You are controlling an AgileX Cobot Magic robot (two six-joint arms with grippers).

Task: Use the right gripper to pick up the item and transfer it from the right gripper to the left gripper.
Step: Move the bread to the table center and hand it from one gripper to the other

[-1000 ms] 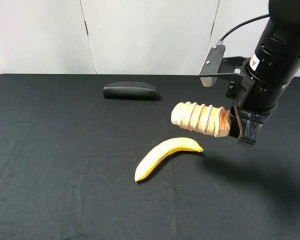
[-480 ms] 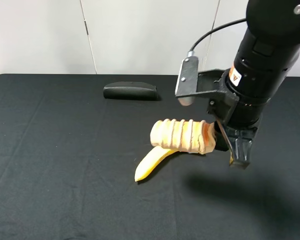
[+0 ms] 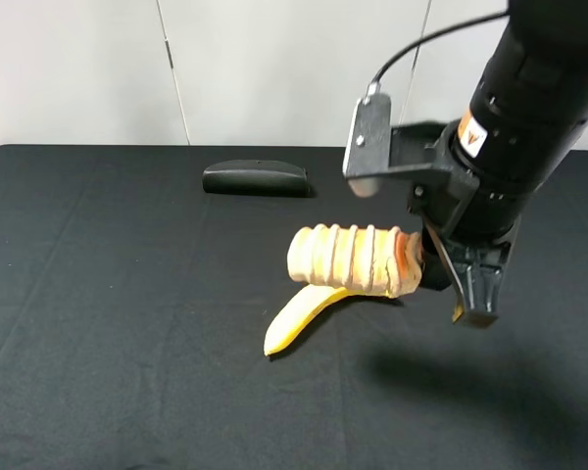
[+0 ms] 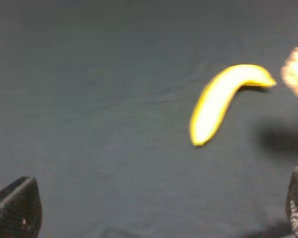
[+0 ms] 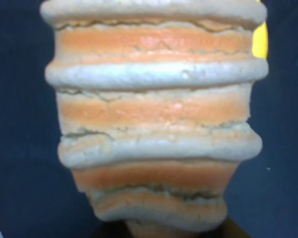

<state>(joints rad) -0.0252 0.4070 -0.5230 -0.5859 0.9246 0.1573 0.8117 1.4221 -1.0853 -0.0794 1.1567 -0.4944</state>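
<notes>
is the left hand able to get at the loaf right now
Probably yes. The right hand grips the loaf by one end, above the table, leaving its other end free toward the left side. The left hand is open and nothing stands between; the banana lies lower.

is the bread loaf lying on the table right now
No, the right gripper holds the bread loaf by one end, clear of the table, and the loaf hides part of the banana below.
</notes>
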